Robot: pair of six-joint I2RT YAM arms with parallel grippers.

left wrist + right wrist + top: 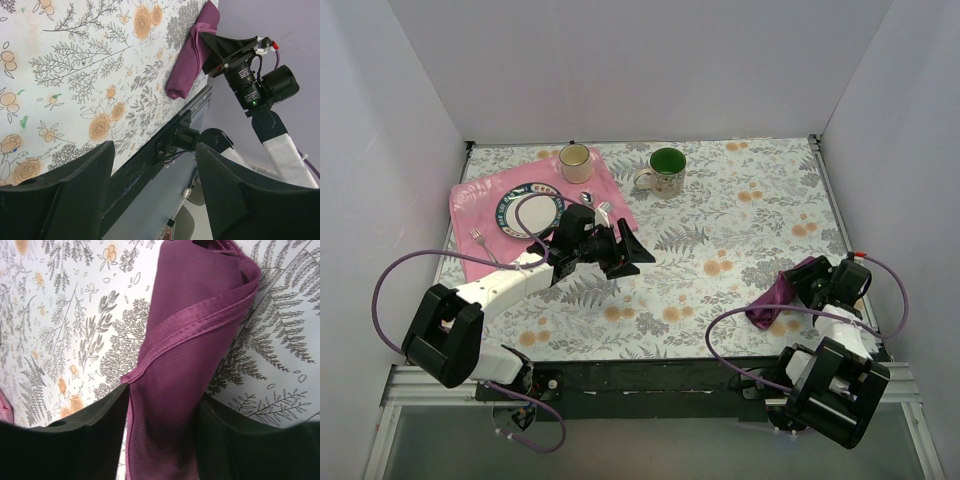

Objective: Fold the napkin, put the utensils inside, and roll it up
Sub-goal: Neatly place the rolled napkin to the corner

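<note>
Far left, the fork (480,245) lay slim and silver by the near-left edge of the pink mat (470,205), just beside the patterned plate (530,211). A small silver speck (587,197) sat on that mat near the cream mug (575,160), and it was too small for me to call it the spoon. Both were off to the left of my left pincer (632,258), which hung above the flowered tablecloth (720,230) near the middle. Its fingers (65,200) were spread wide, with nothing between them and nothing touching them.

Over to the right, and there was the napkin (770,303)! It was dark purple-magenta with a faint sheen, gathered into a long narrow bundle, its stitched hem running slantwise across the top layer. It lay at the near-right corner of the table, well apart from the left pincer and the green mug (667,172). One end trailed close to the table's near edge and the other end ran up into my right pincer (162,400). That one was opening around the cloth, fingers (65,445) loosening from the bundle on either side with only fabric filling the gap
</note>
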